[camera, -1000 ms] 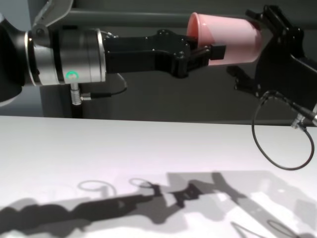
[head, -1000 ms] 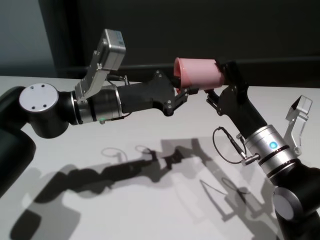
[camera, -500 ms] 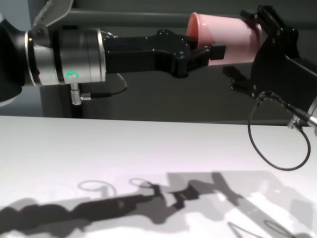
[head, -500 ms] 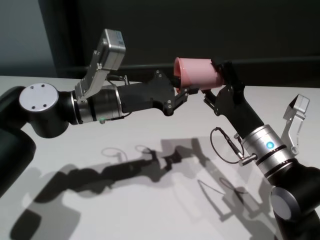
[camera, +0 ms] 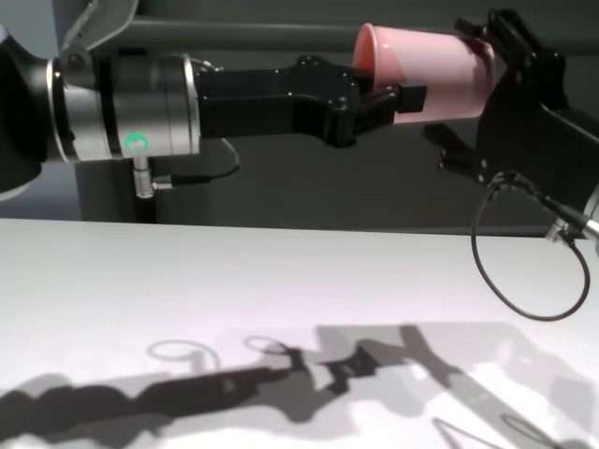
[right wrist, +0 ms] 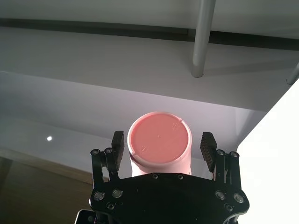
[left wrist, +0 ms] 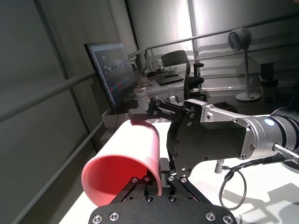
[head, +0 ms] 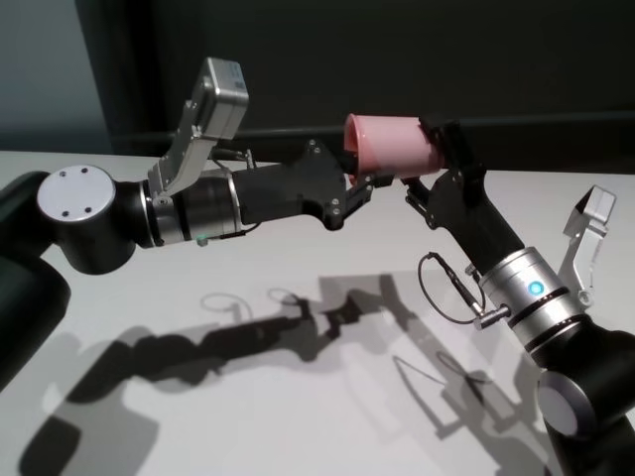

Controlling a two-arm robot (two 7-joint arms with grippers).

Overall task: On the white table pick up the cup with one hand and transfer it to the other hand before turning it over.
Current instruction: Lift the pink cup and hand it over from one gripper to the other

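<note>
The pink cup [head: 392, 142] lies on its side in the air, high above the white table [head: 298, 397]. My left gripper [head: 362, 178] is shut on the cup's rim wall, as the chest view [camera: 384, 98] and the left wrist view [left wrist: 158, 171] also show. My right gripper [head: 425, 164] is open around the cup's base end. In the right wrist view its fingers [right wrist: 117, 142] stand on either side of the cup's flat base [right wrist: 159, 135] with small gaps. The cup also shows in the chest view [camera: 430, 70] and the left wrist view [left wrist: 124, 161].
A dark wall with a horizontal bar [head: 556, 124] runs behind the table. A black cable loop [camera: 524, 271] hangs from my right wrist. Both arms cast shadows on the tabletop [camera: 187, 281] below.
My right gripper has slid a little farther over the cup's base end, then held still. My left arm and the cup have not moved.
</note>
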